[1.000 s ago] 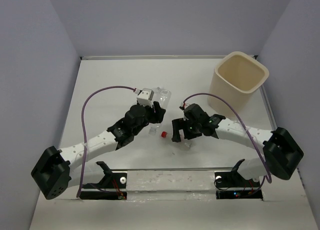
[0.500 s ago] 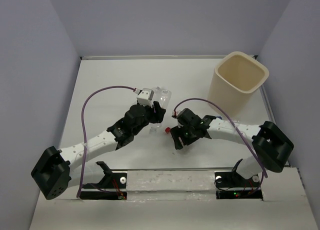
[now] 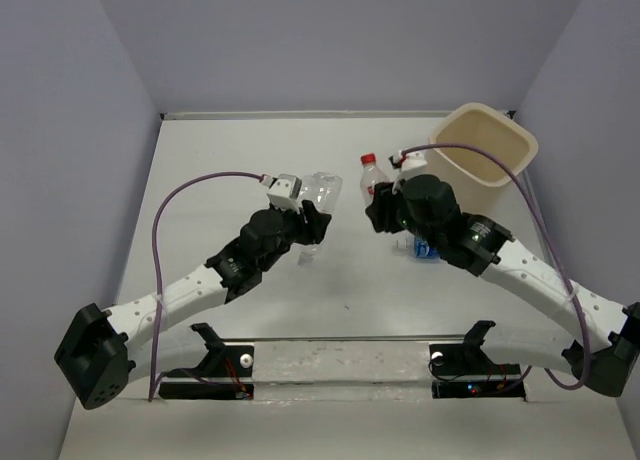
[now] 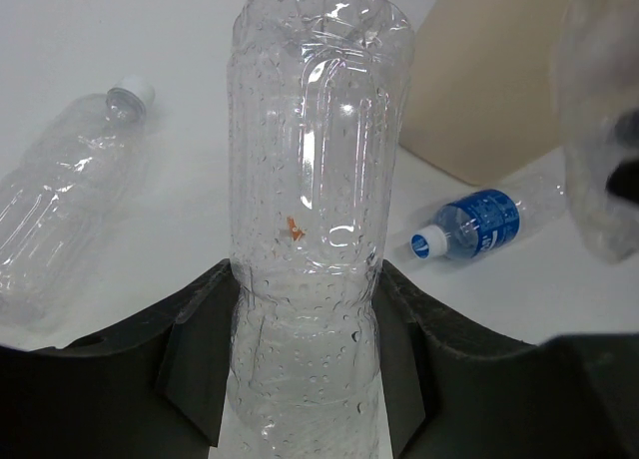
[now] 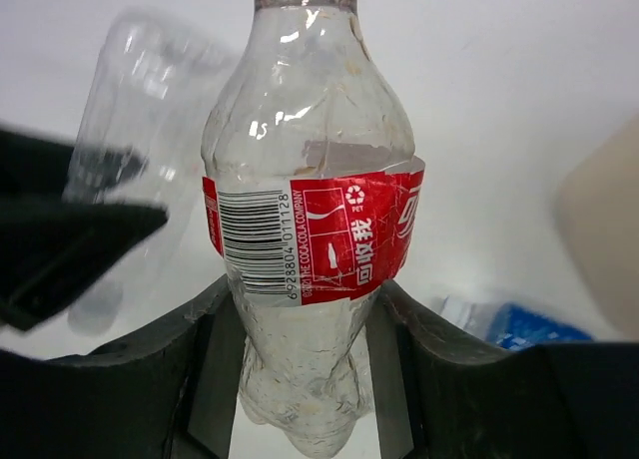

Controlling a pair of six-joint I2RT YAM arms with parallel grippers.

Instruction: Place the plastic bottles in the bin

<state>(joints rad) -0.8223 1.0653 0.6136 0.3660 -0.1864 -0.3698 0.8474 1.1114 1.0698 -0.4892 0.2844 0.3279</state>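
Left gripper clamped on clear unlabelled bottle. Right gripper clamped on red-label bottle (red cap), held near bin. Blue-label bottle lies on tabletop near bin.

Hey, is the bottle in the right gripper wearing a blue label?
No, the bottle held in the right gripper has a red label with a barcode.

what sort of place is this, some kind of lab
Probably a robot lab test cell: a white table boxed in by lilac walls, a left arm and a right arm bolted at its near edge, gripping a clear bottle and a red-label bottle near a beige bin.
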